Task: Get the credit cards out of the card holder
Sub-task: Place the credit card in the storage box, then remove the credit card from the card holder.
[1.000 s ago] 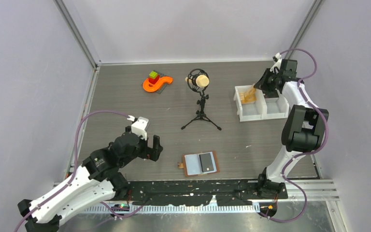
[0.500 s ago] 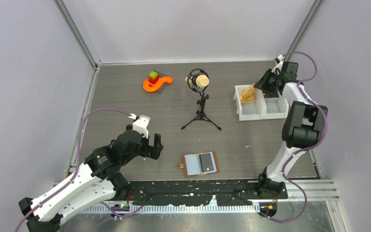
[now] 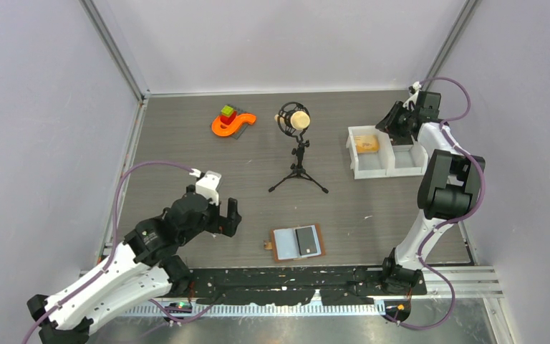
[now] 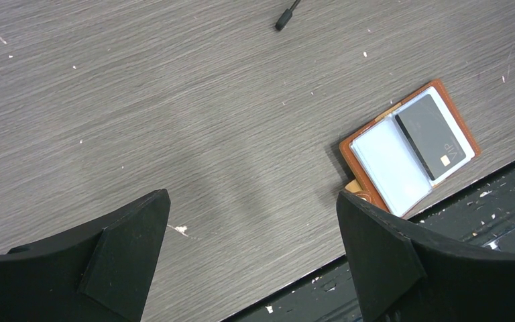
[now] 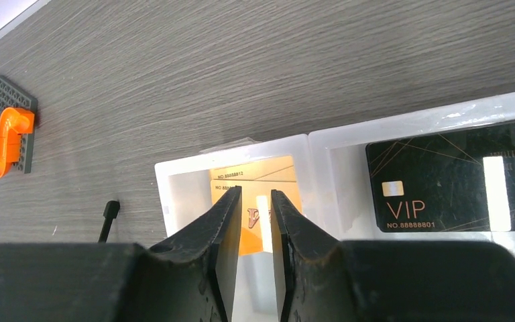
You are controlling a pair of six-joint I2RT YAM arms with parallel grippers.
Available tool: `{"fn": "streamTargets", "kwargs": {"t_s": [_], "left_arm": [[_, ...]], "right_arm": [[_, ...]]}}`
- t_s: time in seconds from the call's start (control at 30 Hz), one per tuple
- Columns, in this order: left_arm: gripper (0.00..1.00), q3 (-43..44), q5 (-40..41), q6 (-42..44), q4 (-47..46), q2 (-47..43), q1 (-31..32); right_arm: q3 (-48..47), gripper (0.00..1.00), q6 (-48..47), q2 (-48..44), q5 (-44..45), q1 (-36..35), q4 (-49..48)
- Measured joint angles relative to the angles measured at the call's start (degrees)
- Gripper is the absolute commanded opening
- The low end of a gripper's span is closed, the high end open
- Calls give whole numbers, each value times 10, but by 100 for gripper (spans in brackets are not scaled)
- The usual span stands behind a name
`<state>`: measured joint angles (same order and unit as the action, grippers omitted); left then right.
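Note:
The brown card holder [image 3: 297, 242] lies open near the table's front edge, pale blue-grey inside, with a black card [image 3: 306, 240] in its right pocket. In the left wrist view the card holder [image 4: 409, 144] and its black card [image 4: 432, 136] sit to the right of my left gripper [image 4: 251, 201]. My left gripper [image 3: 222, 215] is wide open and empty, left of the holder. My right gripper [image 3: 390, 125] hovers over the white bin [image 3: 354, 161]. Its jaws [image 5: 256, 193] stand a narrow gap apart, holding nothing. Gold cards [image 5: 255, 174] lie in the bin's left compartment and a black VIP card [image 5: 442, 178] in the right.
A microphone on a black tripod [image 3: 297, 150] stands mid-table. An orange toy with coloured blocks [image 3: 230, 122] sits at the back left. A tripod foot [image 4: 285, 17] shows at the top of the left wrist view. Walls enclose the table on three sides.
The gold card my right gripper held tilted over the bin now lies flat in the left compartment. The right gripper has drawn back slightly. The left arm has barely moved.

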<state>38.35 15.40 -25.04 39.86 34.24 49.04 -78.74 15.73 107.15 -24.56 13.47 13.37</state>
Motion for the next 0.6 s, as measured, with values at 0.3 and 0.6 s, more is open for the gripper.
{"fn": "streamTargets", "kwargs": {"t_s": [0.3,0.6], "left_arm": [[100,0,-4,-3,13,-41,0],[100,0,-12,-16,30,-77,0]], "right_arm": [[3,23,12,-11,30,-2,30],[95,14,23,-110,81,-28,43]]}}
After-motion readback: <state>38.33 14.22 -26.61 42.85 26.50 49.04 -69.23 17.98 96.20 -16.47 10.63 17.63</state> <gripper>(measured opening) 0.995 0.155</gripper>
